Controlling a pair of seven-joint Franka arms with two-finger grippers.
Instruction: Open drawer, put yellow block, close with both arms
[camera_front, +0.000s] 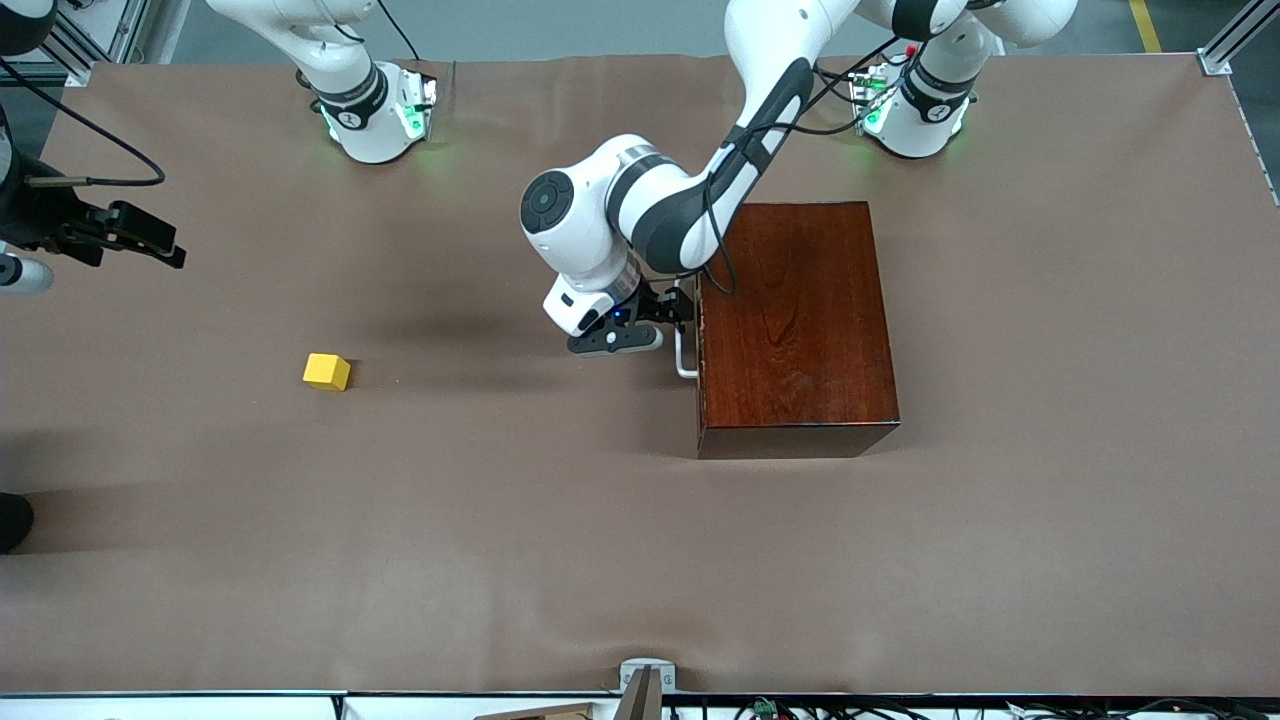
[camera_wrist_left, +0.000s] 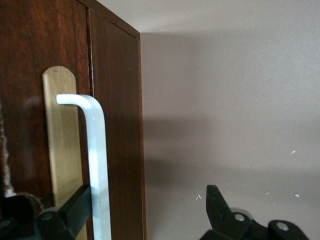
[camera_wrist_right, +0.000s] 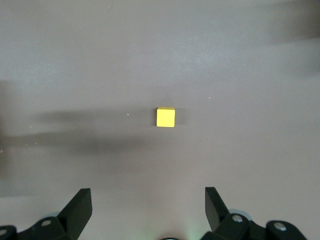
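Observation:
The dark reddish-brown wooden box (camera_front: 795, 330) stands on the table toward the left arm's end, and its drawer is closed. The white U-shaped handle (camera_front: 685, 352) faces the right arm's end. My left gripper (camera_front: 668, 308) is open at the handle; in the left wrist view (camera_wrist_left: 147, 195) one finger sits between the handle bar (camera_wrist_left: 97, 150) and the drawer front (camera_wrist_left: 30, 100), and the other is out over the table. The yellow block (camera_front: 327, 371) lies on the table toward the right arm's end. My right gripper (camera_front: 150, 240) hangs open and empty high above the table, with the block (camera_wrist_right: 165, 117) seen ahead of its fingers (camera_wrist_right: 80, 205).
The brown table cover (camera_front: 560, 540) stretches wide between the block and the box. A dark object (camera_front: 12, 520) pokes in at the table's edge at the right arm's end. A metal bracket (camera_front: 645, 680) sits on the edge nearest the camera.

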